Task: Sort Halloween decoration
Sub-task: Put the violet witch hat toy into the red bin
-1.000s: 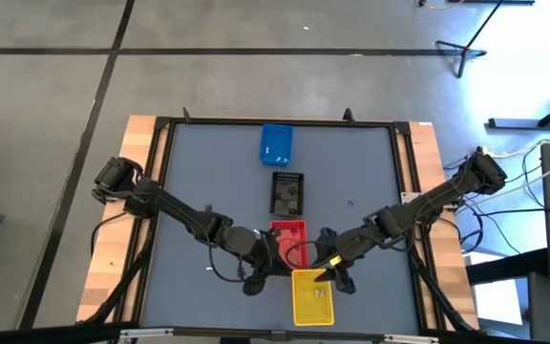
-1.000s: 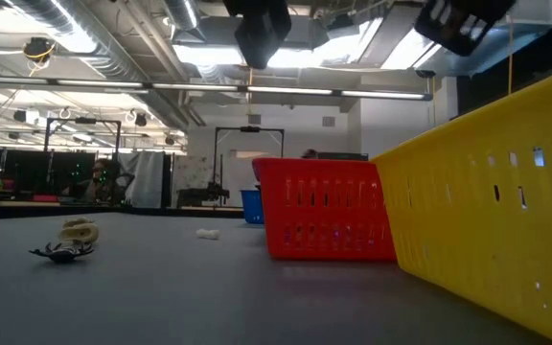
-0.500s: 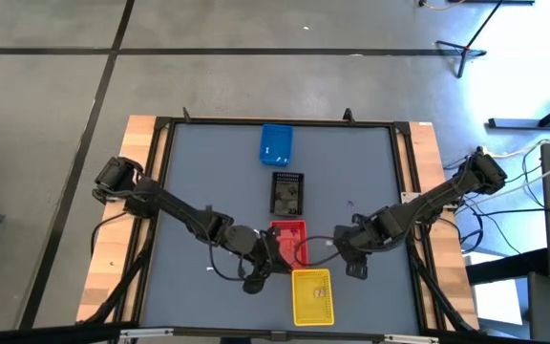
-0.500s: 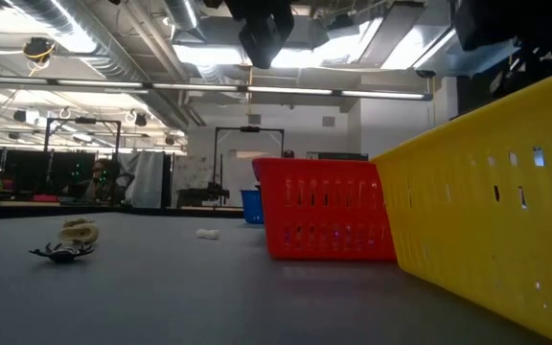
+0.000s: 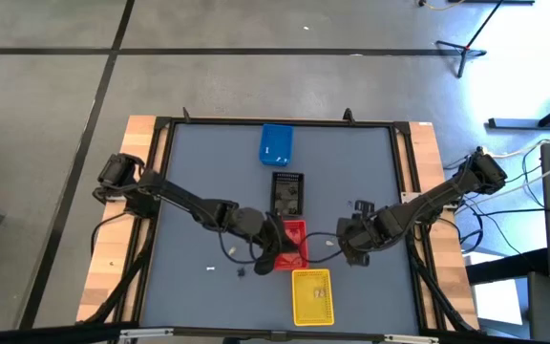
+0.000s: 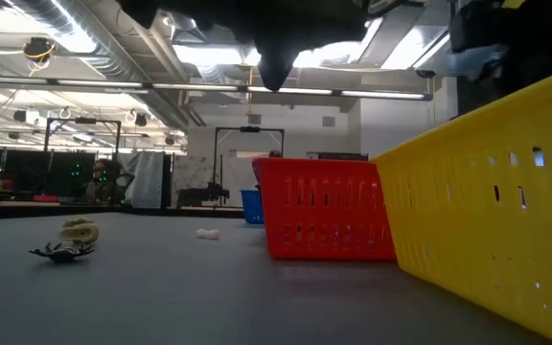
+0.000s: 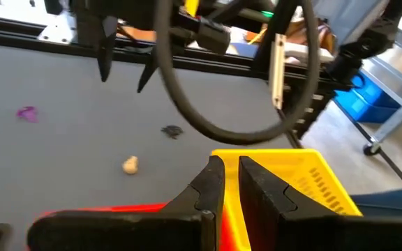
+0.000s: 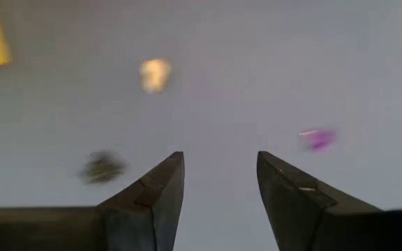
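The decoration pieces are tiny. A cream piece (image 7: 130,165), a dark piece (image 7: 172,130) and a purple piece (image 7: 26,113) lie on the grey table right of the red tray (image 5: 292,239). Other pieces (image 6: 65,251) lie on the table left of the trays. My left gripper (image 7: 230,183) hangs above the red tray's near end, next to the yellow tray (image 5: 312,295). Its fingers stand almost together and nothing shows between them. My right gripper (image 8: 218,185) is open above the bare table, near the cream piece (image 8: 154,73) and the dark piece (image 8: 102,167).
Four trays stand in a row down the table's middle: blue (image 5: 276,143) farthest, then black (image 5: 287,192) with pieces inside, red, and yellow nearest. A raised frame (image 5: 165,153) edges the table. Open grey surface lies on both sides of the row.
My left gripper has moved from the table near the small pieces, left of the yellow tray, toward the far and right side until it hangs over the red tray. My right gripper has drawn back from above the yellow tray toward the right and far side. The pieces have stayed put.
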